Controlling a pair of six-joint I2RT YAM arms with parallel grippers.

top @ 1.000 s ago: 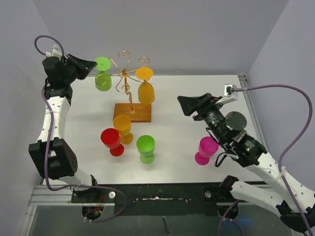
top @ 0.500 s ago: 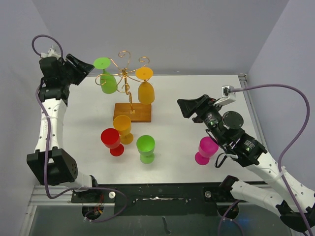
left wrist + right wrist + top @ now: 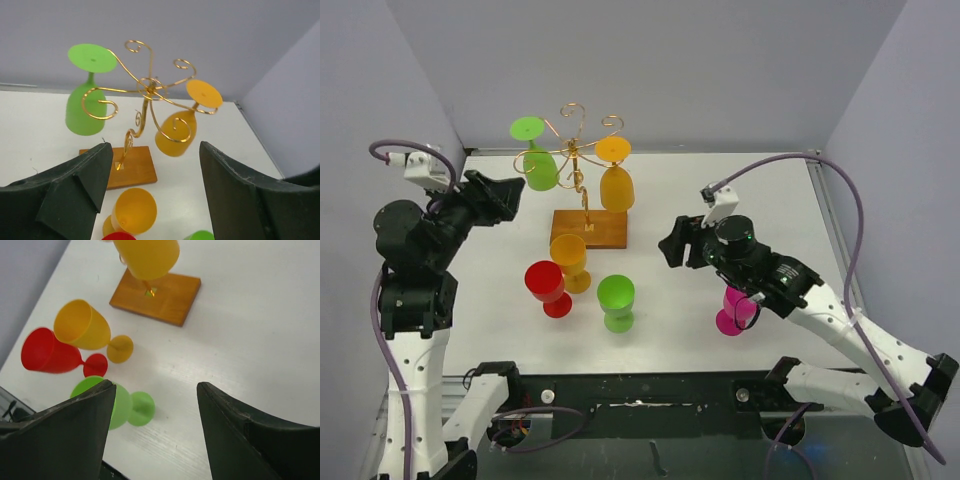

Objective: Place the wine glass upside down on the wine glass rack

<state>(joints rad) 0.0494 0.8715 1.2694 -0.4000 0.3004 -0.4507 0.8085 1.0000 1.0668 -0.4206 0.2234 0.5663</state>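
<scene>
The wine glass rack (image 3: 600,232) stands near the back edge of the white tabletop (image 3: 740,190), close to the back wall (image 3: 720,70). The green wine glass (image 3: 538,165) hangs upside down on the rack's left curly arm, with its round foot on top. An orange glass (image 3: 617,185) hangs the same way on the rack's right side. The left fingers (image 3: 508,196) are to the left of the rack, close to the green wine glass but not touching it. They are spread wide and hold nothing. The right fingers (image 3: 675,245) are to the right of the rack's wooden base, also spread wide with nothing in them. Just in front of the rack stand a yellow glass (image 3: 570,260), a red glass (image 3: 546,287) and a second green glass (image 3: 617,302), bunched close together. A pink glass (image 3: 735,308) stands well off to the right of the rack, partly hidden under the right arm. Between the rack and the metal rail (image 3: 825,210) on the tabletop's right edge there is a wide stretch of bare white. To the left of the rack the room is tight, since the side wall (image 3: 360,120) is near. The walls are a plain pale purple-grey.
</scene>
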